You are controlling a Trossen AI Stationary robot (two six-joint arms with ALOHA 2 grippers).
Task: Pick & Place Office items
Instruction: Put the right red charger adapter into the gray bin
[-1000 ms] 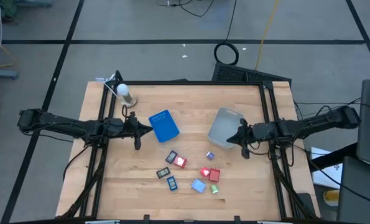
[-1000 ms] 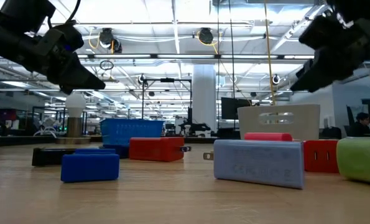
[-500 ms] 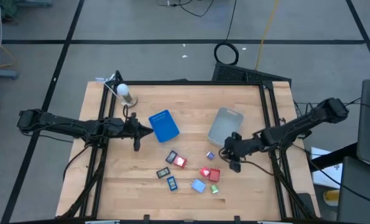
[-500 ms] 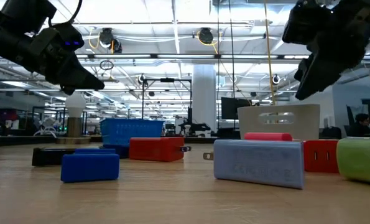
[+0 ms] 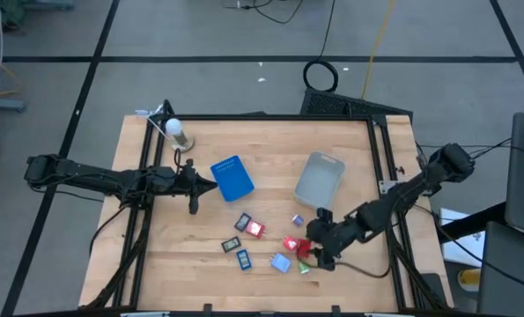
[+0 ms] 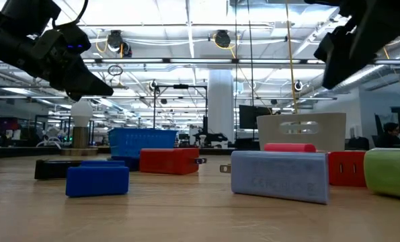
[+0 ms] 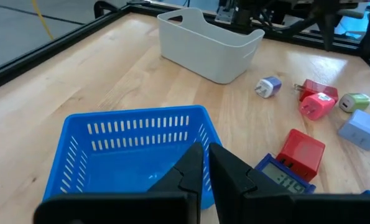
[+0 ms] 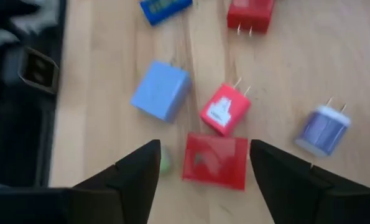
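Note:
Several small office items lie in a cluster on the wooden table's near middle: a red block (image 8: 214,160), a pink-red plug (image 8: 225,109), a light blue block (image 8: 161,90), a green piece (image 8: 165,160), a periwinkle plug (image 8: 324,130), another red plug (image 8: 250,14) and a dark blue piece (image 8: 166,7). My right gripper (image 8: 203,171) hangs open above the red block, well clear of the table, as the low view shows. My left gripper (image 7: 204,171) is shut and hovers at the left rim of the blue tray (image 7: 135,146), holding nothing.
A light grey tub (image 5: 320,178) stands right of the blue tray (image 5: 232,177). A small lamp-like post with a white ball (image 5: 175,130) stands at the far left corner. Dark pieces (image 5: 241,222) lie left of the cluster. Bare wood lies at the near left.
My right gripper has swung from beside the light grey tub toward the table's near edge and leftward, ending over the cluster of red and green items. The left arm has kept still, and no item has moved.

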